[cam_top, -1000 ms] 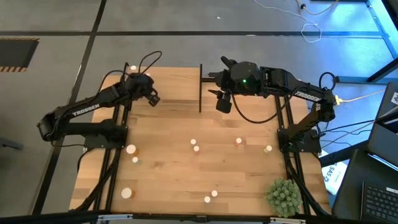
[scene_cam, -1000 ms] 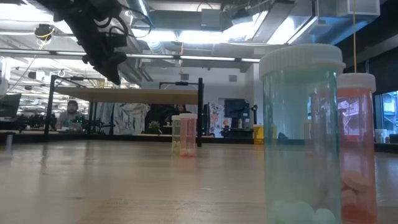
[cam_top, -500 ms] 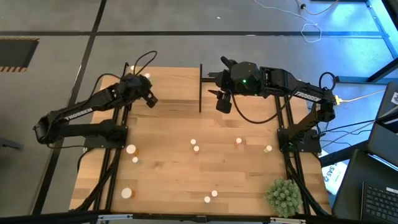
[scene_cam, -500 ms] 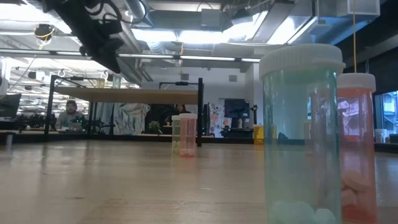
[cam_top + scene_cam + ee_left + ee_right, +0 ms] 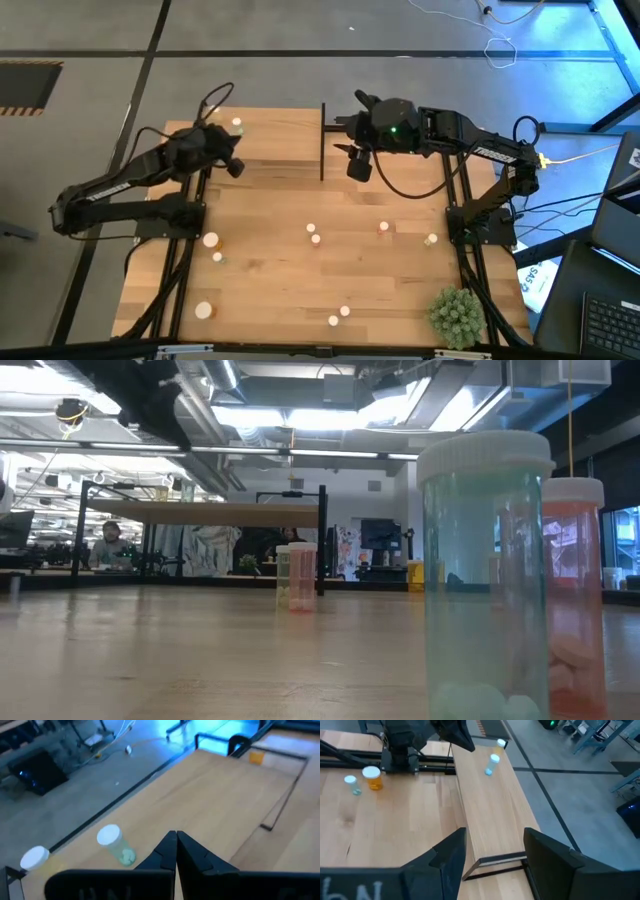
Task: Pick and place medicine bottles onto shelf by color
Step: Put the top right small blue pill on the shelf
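Note:
The shelf stands at the table's far side on thin black posts. Two medicine bottles stand on its far left part: a pale green one and another, of which mainly the white cap shows. My left gripper hovers shut above the shelf's left end, nearer than those bottles and holding nothing. My right gripper hangs open and empty above the shelf's right end. Several more bottles stand on the tabletop, among them an orange one and a pale one.
Bottles are scattered on the table: left, centre, right and near the front edge. A spiky green plant ball sits at the front right. Two bottles stand right before the low camera.
My left gripper has drawn back from over the shelf toward the table's left edge and risen, staying shut; in the low view it has climbed almost out of the picture. The right arm and the bottles have kept still.

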Robot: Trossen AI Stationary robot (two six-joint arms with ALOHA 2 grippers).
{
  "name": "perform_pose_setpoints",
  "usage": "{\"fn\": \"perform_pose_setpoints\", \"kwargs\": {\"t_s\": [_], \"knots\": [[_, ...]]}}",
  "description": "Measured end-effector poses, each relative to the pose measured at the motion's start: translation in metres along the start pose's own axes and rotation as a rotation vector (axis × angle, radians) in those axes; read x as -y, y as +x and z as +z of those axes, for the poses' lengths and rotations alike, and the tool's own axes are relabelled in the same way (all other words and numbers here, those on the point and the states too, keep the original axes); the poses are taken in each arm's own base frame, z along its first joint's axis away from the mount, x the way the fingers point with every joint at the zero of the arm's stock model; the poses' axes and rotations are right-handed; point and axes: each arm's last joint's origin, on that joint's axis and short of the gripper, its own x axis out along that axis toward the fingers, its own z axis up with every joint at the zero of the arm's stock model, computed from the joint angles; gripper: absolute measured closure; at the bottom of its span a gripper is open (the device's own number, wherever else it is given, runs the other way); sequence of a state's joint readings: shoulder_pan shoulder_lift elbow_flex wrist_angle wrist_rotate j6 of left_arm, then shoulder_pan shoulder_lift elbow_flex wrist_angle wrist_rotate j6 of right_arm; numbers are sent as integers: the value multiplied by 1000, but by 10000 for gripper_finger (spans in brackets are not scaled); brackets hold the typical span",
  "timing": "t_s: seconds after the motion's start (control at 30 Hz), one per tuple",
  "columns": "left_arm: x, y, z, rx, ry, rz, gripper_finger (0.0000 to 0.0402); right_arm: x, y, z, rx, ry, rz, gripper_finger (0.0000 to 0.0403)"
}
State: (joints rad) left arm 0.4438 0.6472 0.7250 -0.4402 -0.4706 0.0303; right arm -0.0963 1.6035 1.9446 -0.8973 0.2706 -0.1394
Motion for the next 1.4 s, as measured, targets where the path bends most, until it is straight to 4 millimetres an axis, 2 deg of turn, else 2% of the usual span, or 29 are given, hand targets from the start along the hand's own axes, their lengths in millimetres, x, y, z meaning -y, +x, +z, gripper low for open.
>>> {"fn": "perform_pose_setpoints", "kwargs": {"t_s": [0.2,0.33,0.63,0.83,1.03,1.27,1.4], "knots": [[-3,-19,2,80,-27,-65,402,-3,5,5,54,8,60,244],[-7,-33,6,130,-67,-113,401,-8,19,6,58,-21,100,285],[-25,-69,42,80,-55,-150,401,-21,62,12,130,-81,169,392],[-33,-82,57,-38,-41,-142,402,-33,94,16,226,-86,255,392],[-36,-86,58,-158,-40,-135,402,-47,137,13,287,-85,302,396],[-34,-85,55,-218,-39,-165,401,-59,203,-9,289,-68,286,399],[-30,-79,51,-302,-16,-156,402,-56,226,-20,277,-7,274,398]]}}
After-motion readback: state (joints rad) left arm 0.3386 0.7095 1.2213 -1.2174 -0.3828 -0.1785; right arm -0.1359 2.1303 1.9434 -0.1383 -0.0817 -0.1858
